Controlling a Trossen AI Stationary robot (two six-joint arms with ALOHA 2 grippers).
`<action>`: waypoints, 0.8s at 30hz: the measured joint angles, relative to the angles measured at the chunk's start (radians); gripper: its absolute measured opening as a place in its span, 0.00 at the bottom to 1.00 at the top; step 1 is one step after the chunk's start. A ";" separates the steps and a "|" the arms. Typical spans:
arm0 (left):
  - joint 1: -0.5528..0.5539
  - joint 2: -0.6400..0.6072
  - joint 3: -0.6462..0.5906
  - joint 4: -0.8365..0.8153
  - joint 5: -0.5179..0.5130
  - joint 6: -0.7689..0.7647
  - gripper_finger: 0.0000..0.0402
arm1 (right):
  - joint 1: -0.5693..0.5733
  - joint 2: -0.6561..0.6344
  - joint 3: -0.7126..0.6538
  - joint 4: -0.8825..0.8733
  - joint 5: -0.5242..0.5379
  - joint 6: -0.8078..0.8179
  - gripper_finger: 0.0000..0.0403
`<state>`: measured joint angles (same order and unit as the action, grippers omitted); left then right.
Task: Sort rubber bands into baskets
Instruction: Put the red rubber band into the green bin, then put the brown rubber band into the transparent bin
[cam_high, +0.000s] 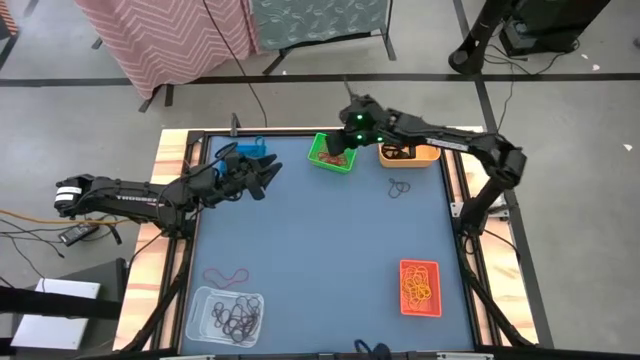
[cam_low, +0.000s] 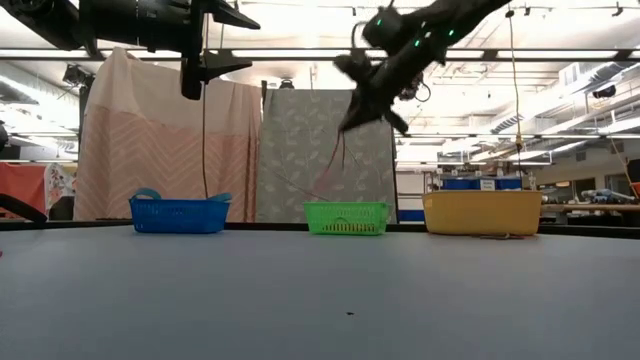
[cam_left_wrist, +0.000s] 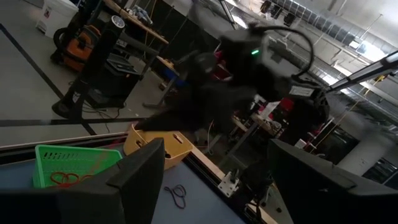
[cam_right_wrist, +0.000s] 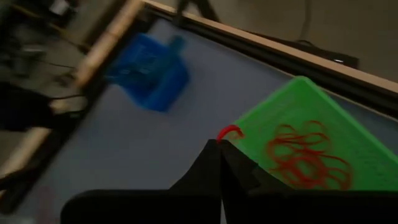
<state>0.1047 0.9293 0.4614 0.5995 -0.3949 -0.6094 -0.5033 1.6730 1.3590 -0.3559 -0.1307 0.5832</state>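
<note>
With our right gripper (cam_right_wrist: 219, 144) clenched on a red rubber band (cam_right_wrist: 228, 131), we should centre over the green basket (cam_right_wrist: 311, 134) before releasing.

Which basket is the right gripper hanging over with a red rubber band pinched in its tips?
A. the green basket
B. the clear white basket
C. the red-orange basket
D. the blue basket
A: the right gripper, shut on a red rubber band, hangs above the green basket, which holds other red bands.
</note>
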 joint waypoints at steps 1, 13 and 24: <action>0.000 0.000 0.000 0.000 0.000 0.000 0.71 | -0.002 0.020 0.000 0.001 0.017 -0.005 0.00; 0.000 0.000 0.000 0.000 0.000 0.000 0.71 | -0.005 0.146 0.000 -0.045 0.083 -0.038 0.02; 0.000 0.000 0.000 0.000 0.000 0.004 0.71 | -0.023 0.085 0.000 -0.079 0.070 -0.114 0.38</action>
<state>0.1051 0.9295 0.4614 0.5995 -0.3949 -0.6052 -0.5266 1.7579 1.3590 -0.4346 -0.0608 0.4689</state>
